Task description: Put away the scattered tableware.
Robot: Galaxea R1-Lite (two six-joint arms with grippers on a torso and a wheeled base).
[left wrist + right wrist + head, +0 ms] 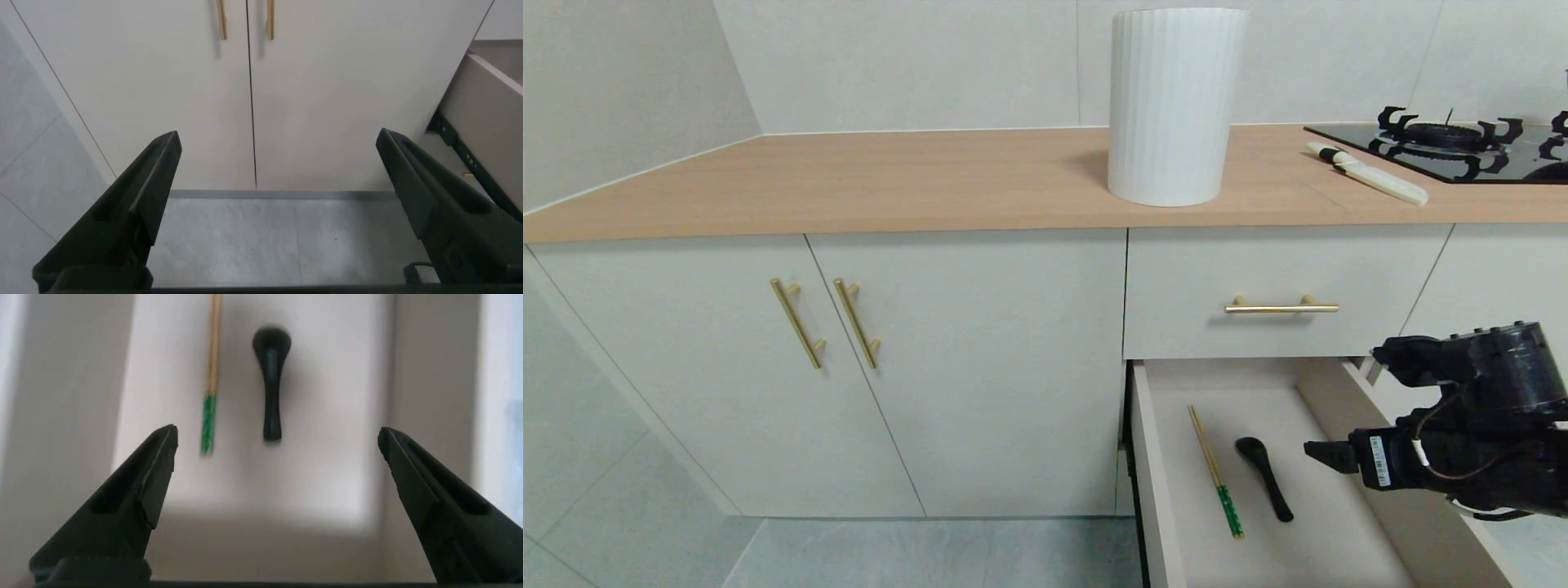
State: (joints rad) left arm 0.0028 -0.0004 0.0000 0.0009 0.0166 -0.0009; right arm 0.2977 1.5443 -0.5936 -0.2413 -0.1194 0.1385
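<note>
Inside drawer (pixel 1153 457), chopsticks (pixel 1215 482) beside black spoon (pixel 1264 475)

The open drawer (pixel 1150 465) takes a hand from above: chopsticks (pixel 1215 472) and black spoon (pixel 1264 475) lie apart mid-floor, bare strips along both walls — the right pincer (pixel 1343 404), jaws spread wide, hangs over the right one. On the table (pixel 890 180), a tall white canister (pixel 1174 106) stands near the front edge above the drawer — bare wood runs leftward from it.

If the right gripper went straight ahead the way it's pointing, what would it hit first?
Likely the spoon, near its handle end, on the drawer floor; the right gripper's open fingers frame it. Depth is unclear, so it might touch bare floor beside it.
</note>
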